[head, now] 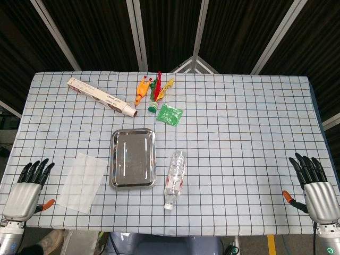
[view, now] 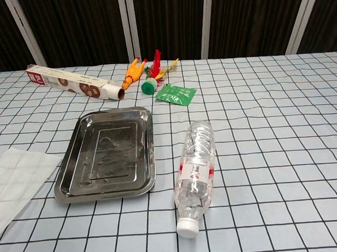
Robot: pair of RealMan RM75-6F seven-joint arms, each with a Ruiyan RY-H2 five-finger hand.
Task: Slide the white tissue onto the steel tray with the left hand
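I see the flat white tissue sheet (head: 82,182) lying on the checked bench (head: 244,127), just left of the rectangular steel tray (head: 133,158) and apart from it. My left hand (head: 27,188) rests released at the near-left edge, fingers spread, empty. My right hand (head: 316,187) sits likewise released at the near right.

- Tray (view: 110,154): polished steel, seen as glossy and mirror-like
- Tissue (view: 16,179): thin matt white paper
- Bottle (view: 196,164): clear glossy plastic
- Tablecloth (view: 272,154): matt checked cloth
- Packet (view: 175,94): shiny green plastic
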